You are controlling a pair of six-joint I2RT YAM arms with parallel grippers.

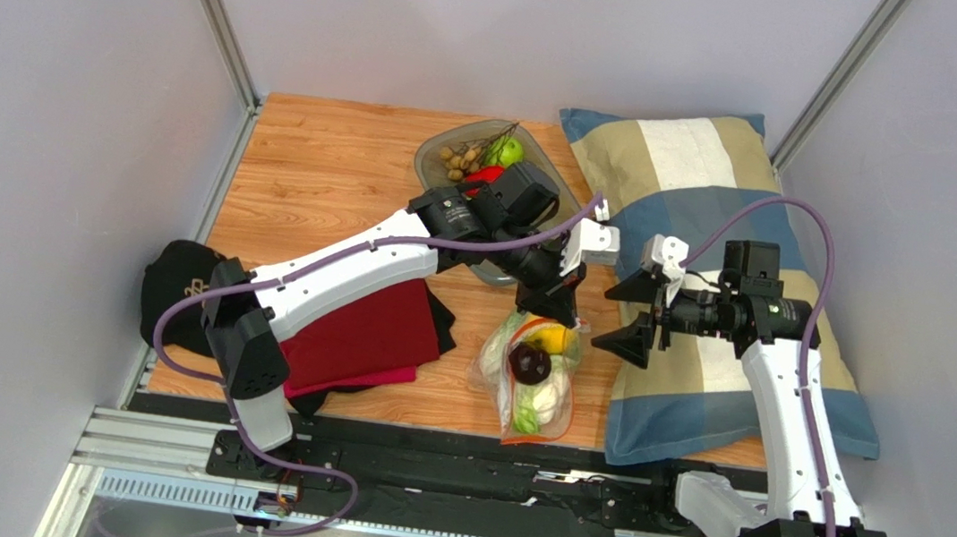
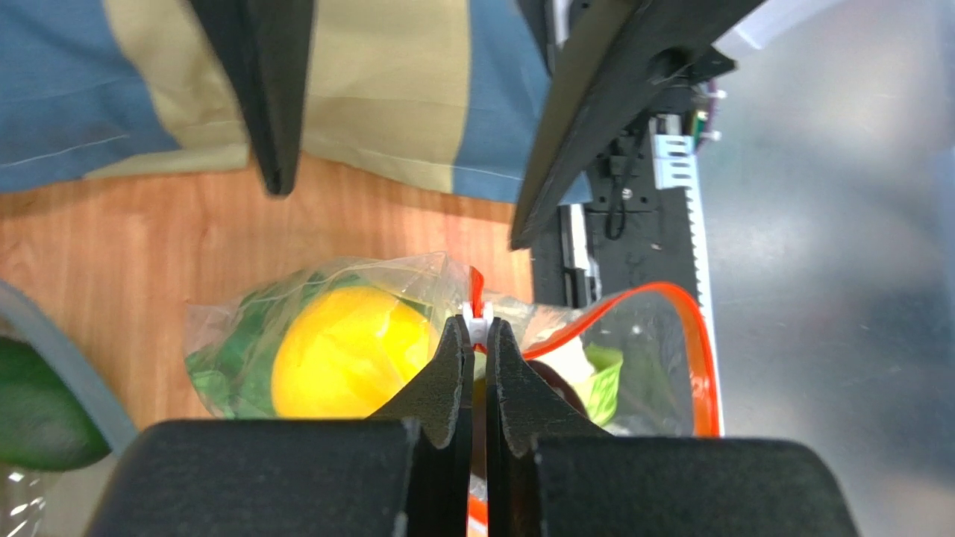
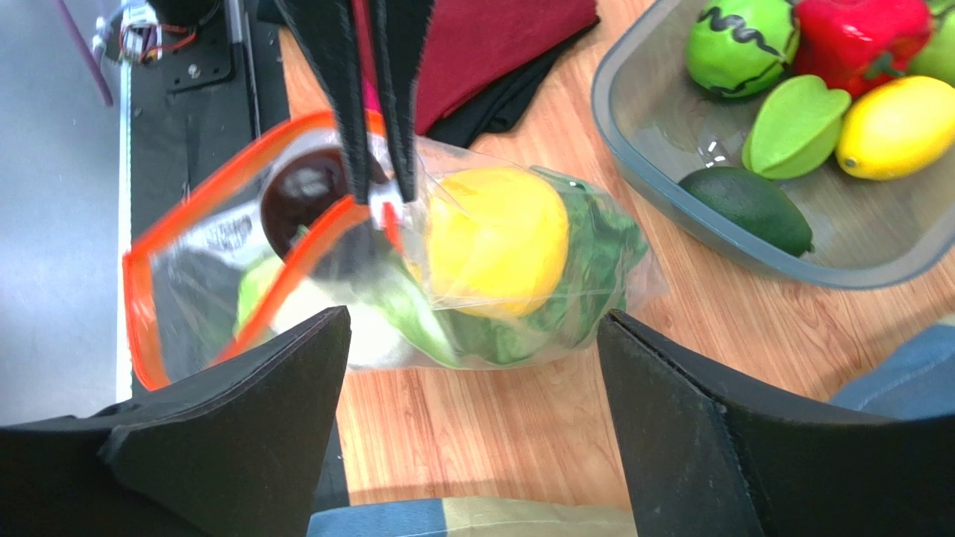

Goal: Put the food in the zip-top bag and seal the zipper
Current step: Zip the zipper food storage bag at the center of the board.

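A: From above, where is the zip-top bag [image 1: 526, 379] found?

B: It is held up above the wooden table [image 1: 319, 170], on the near side of the grey tray [image 1: 429, 162], with its contents seen through the film. The left gripper [image 1: 547, 310] is closed on its mouth. The right gripper [image 1: 629, 317] is held to the near right of the tray, above the striped pillow [image 1: 698, 172]. A red cloth [image 1: 362, 330] is heaped to the near left of the tray. The table is enclosed by pale grey walls with metal corner posts.

A: What is shown from the left wrist?

B: The jaws are seen pressed together on the zipper [image 2: 702, 369], at a small white tab. The yellow fruit [image 2: 348, 352] is pushed against the film beside the pinch. Past it, on the side away from the tray, the strip is bowed open in a loop.

A: And from the right wrist?

B: Its own jaws are spread wide and nothing is held. The cabbage [image 3: 589, 257] is packed at the end of the bag towards the tray. As only one point of the bag is held, a pull along the strip is judged likely to drag the whole bag rather than close it. The crinkly film may also slip from the pinch, and contents could be spilled through the gaping mouth.
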